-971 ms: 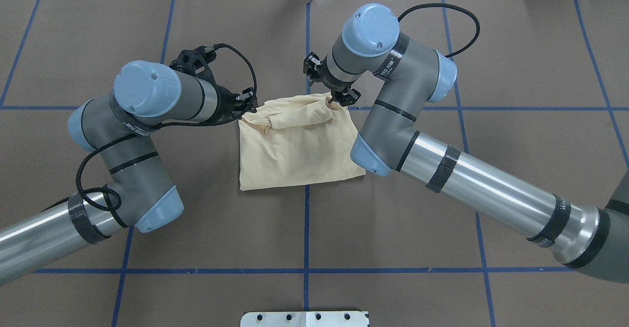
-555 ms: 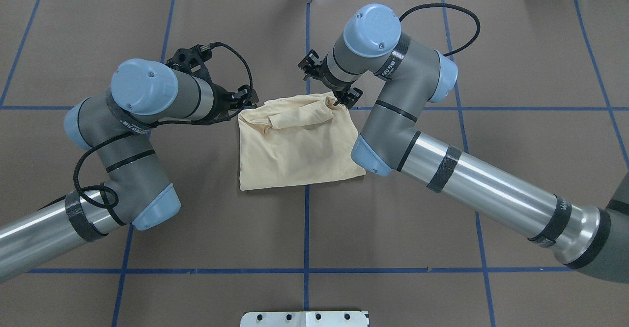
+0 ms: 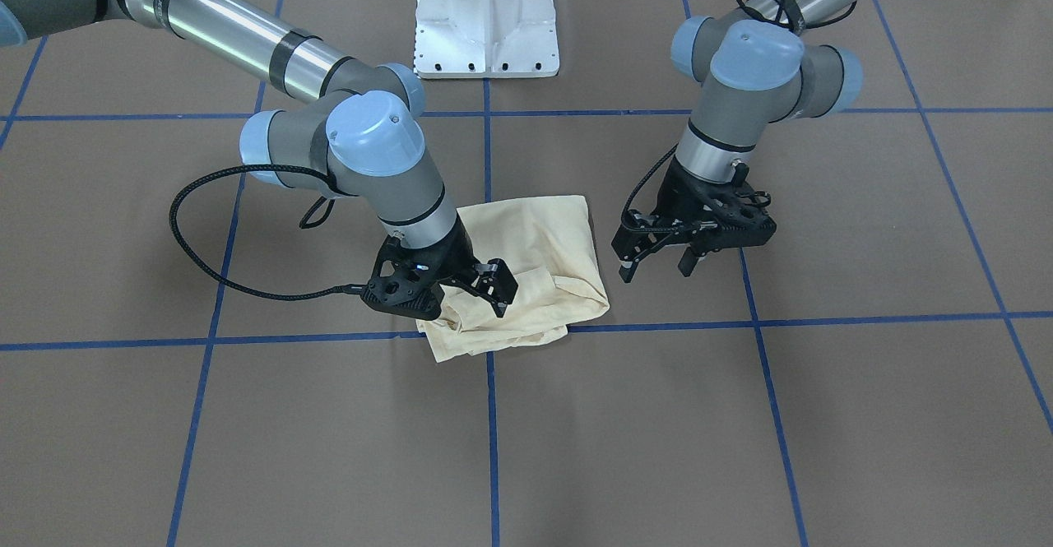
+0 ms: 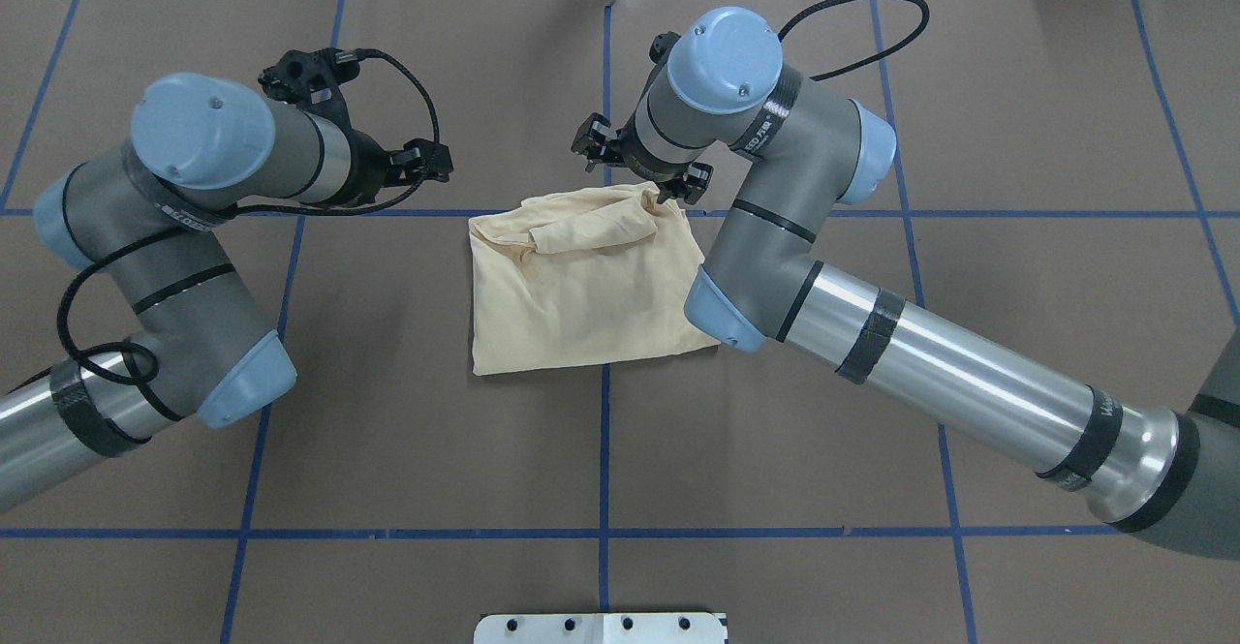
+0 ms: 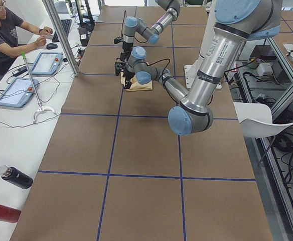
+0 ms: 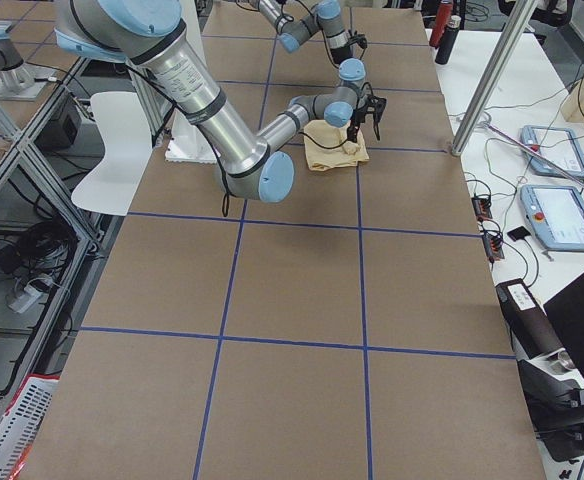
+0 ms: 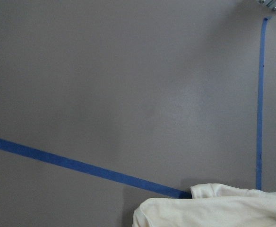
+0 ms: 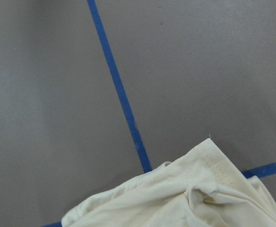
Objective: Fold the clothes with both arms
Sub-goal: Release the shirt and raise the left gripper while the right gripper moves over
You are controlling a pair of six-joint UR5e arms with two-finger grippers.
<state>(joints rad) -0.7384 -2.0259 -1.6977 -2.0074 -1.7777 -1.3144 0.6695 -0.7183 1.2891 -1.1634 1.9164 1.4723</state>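
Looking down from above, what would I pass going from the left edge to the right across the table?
Left arm → left pincer → cream shirt → right arm's silver tube.

You have a brown table (image 4: 775, 576) gridded in blue tape (image 4: 387, 533), a white desk (image 5: 16, 145) bearing tablets (image 5: 16, 92), and a white chair (image 5: 259, 118).
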